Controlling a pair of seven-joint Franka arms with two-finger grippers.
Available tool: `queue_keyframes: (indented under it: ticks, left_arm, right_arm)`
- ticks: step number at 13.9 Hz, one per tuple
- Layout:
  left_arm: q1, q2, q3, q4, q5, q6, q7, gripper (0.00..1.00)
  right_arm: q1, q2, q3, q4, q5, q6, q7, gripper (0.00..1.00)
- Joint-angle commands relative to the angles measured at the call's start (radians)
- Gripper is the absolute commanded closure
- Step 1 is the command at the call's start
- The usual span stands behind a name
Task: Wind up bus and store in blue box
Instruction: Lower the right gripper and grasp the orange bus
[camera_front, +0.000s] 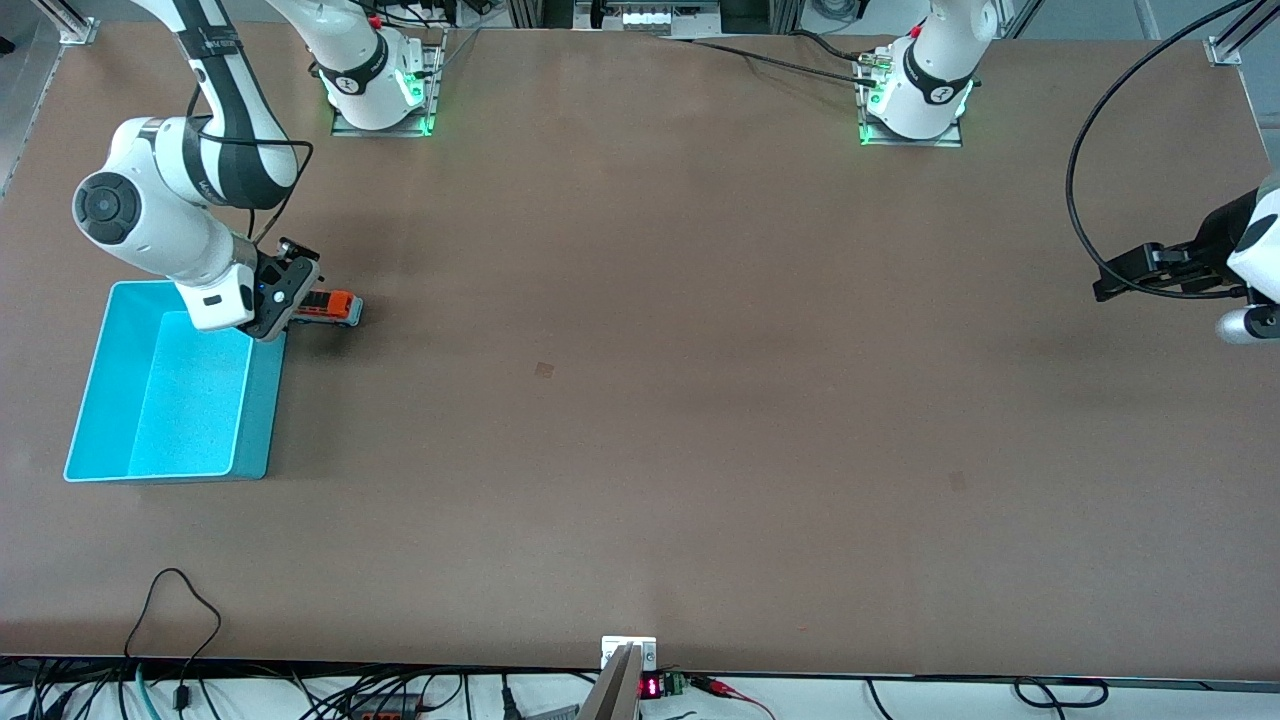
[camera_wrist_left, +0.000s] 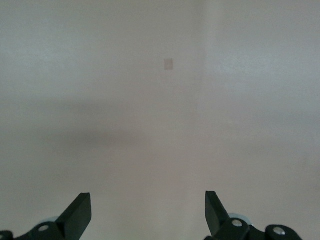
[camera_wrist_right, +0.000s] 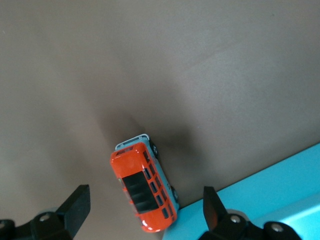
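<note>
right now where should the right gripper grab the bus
Across its long flat sides, coming straight down from above. The bus stands upright on its wheels on the table, roof up, one end at the blue box wall. The right gripper hovers over it, open, fingers either side. The narrow body likely fits between them; keep clear of the box wall. The left gripper waits.

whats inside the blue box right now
Nothing shows inside the blue box: its visible floor is bare. The right arm covers the corner nearest the bus, so that part cannot be checked. The bus sits on the table beside the box, under the open right gripper.
</note>
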Motion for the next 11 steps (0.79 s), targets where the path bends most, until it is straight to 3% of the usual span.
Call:
queue_keyframes:
  ticks: [1, 4, 8, 11]
  left_arm:
    - [-0.003, 0.002, -0.005, 0.003, 0.007, -0.004, -0.050, 0.00]
    - [-0.001, -0.008, -0.041, -0.003, 0.019, -0.008, -0.036, 0.00]
    - [0.025, -0.010, -0.038, 0.000, 0.002, 0.025, -0.029, 0.00]
    - [0.023, -0.021, -0.051, -0.014, 0.004, 0.042, -0.026, 0.00]
  right_arm:
    - [-0.019, -0.031, 0.016, -0.121, -0.031, 0.144, -0.072, 0.00]
    - [-0.022, -0.025, 0.018, -0.240, -0.065, 0.335, -0.074, 0.00]
    - [-0.041, -0.005, 0.018, -0.245, -0.182, 0.372, -0.077, 0.00]
    - [-0.083, 0.039, 0.019, -0.245, -0.197, 0.410, -0.119, 0.00]
